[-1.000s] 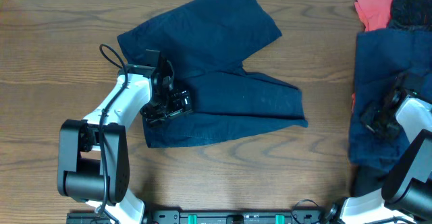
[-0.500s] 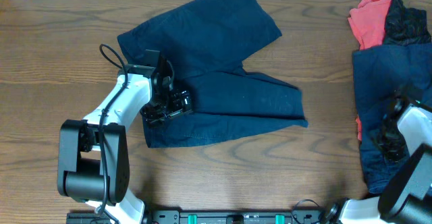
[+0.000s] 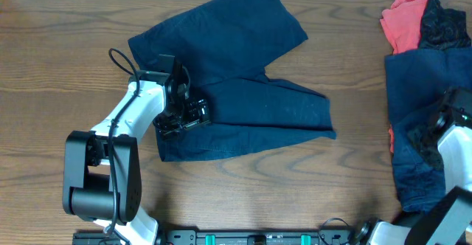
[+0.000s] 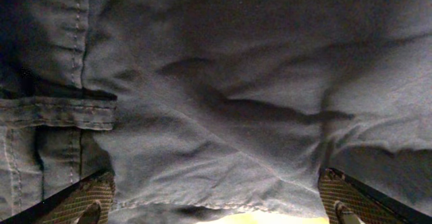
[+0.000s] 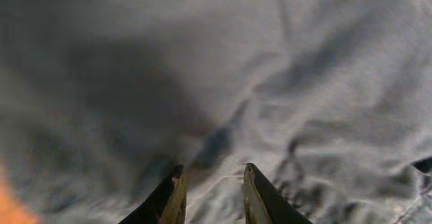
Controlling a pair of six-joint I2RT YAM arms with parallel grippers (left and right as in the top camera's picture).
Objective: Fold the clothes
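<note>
Navy shorts [image 3: 243, 90] lie spread on the wooden table [image 3: 59, 46], one leg toward the top and one toward the right. My left gripper [image 3: 183, 118] sits on their left edge with its jaws wide open. In the left wrist view [image 4: 216, 210] the cloth [image 4: 216, 102] and its hem lie between the fingers. My right gripper [image 3: 426, 138] is raised above another navy garment [image 3: 409, 83] at the right edge. In the right wrist view [image 5: 212, 183] its fingers are close together with a fold of that cloth [image 5: 304, 82] between them.
A coral-red garment [image 3: 402, 20] and a black garment [image 3: 442, 23] lie bunched at the top right, above the right navy garment. The left arm's base [image 3: 175, 236] stands at the front left. Bare wood shows left of and in front of the shorts.
The right gripper has moved right and up, and the right navy garment's lower left edge shifted right with it. The coral-red and black garments shifted left. The left arm and shorts have not moved.
</note>
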